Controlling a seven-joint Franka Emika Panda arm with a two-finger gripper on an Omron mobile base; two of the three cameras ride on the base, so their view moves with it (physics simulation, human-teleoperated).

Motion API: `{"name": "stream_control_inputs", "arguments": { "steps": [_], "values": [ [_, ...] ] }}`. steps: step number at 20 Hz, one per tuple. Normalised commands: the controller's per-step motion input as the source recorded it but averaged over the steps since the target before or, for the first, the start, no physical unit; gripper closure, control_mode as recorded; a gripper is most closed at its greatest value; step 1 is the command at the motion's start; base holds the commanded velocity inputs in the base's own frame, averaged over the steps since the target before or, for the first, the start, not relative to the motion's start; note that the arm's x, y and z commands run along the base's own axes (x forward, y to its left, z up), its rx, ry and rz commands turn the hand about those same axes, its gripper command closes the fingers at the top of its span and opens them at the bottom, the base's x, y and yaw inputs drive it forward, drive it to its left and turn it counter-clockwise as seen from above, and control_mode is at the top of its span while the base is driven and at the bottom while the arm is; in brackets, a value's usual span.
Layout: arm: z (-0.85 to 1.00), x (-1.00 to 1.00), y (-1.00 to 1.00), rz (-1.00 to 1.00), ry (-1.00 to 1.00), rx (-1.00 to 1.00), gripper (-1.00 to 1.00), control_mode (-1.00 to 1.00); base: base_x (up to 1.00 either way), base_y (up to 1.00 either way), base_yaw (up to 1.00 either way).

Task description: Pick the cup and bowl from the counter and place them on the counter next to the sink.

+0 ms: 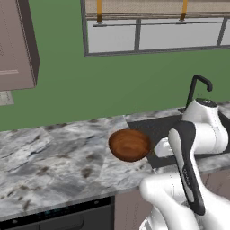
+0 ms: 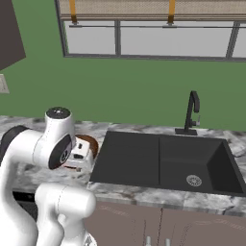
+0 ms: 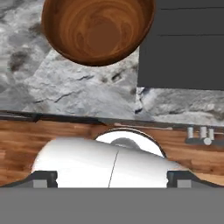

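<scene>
Arm: glossy white rounded links, dark grey/black joint bands. Black strip w/ faint markings along one link. Grey disc cap on top joint. White, boxy wrist piece w/ dark detail.

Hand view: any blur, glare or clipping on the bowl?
Hand view: sharp, glossy reddish-brown wooden bowl evenly lit, no blown-out glare, top rim cropped by the frame. Left base view: bowl whole, soft highlight, faint shadow on the grey-and-white marbled counter.
</scene>
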Motion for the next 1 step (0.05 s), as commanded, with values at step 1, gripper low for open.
{"name": "stream_control_inputs", "arguments": {
  "steps": [1],
  "values": [
    [0.00,-0.19,0.04,0.07,0.00,0.00,-1.00,-1.00,0.00,0.00,0.00]
  ]
}}
